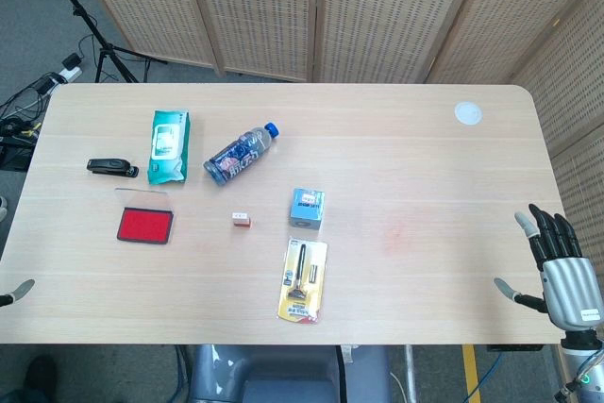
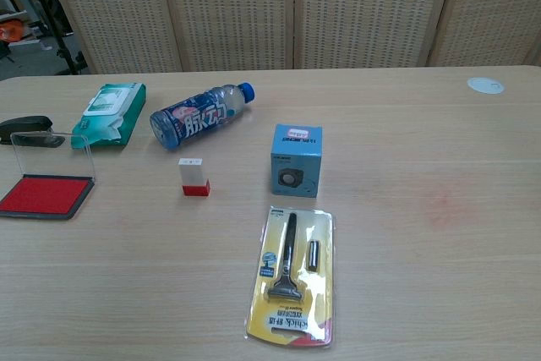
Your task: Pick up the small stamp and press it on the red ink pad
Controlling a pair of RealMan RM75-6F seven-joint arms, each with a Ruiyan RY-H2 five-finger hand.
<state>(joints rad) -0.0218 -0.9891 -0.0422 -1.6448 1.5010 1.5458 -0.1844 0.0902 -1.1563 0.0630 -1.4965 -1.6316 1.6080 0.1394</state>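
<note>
- Head view: the right hand (image 1: 562,266) is at the right edge of the tabletop (image 1: 425,167), with its fingers spread apart and holding nothing.
- Only a small tip of the left hand (image 1: 19,290) shows at the left edge, so I cannot tell if it is wide or narrow.
- The small stamp (image 1: 242,221) stands far to the left of the right hand, alone on the tabletop, touching nothing.
- The red ink pad (image 1: 145,226) lies with its clear lid raised, further left of the stamp and near the left hand's tip.
- A blue box (image 1: 308,209) and a packaged razor (image 1: 303,280) lie between the stamp and the right hand.
- Chest view: no hand shows here.
- The small stamp (image 2: 194,177) stands upright, white above and red below, between the red ink pad (image 2: 42,195) and the blue box (image 2: 296,160).
- Behind the stamp lie a water bottle (image 2: 201,114), a pack of wipes (image 2: 108,113) and a black stapler (image 2: 30,130).
</note>
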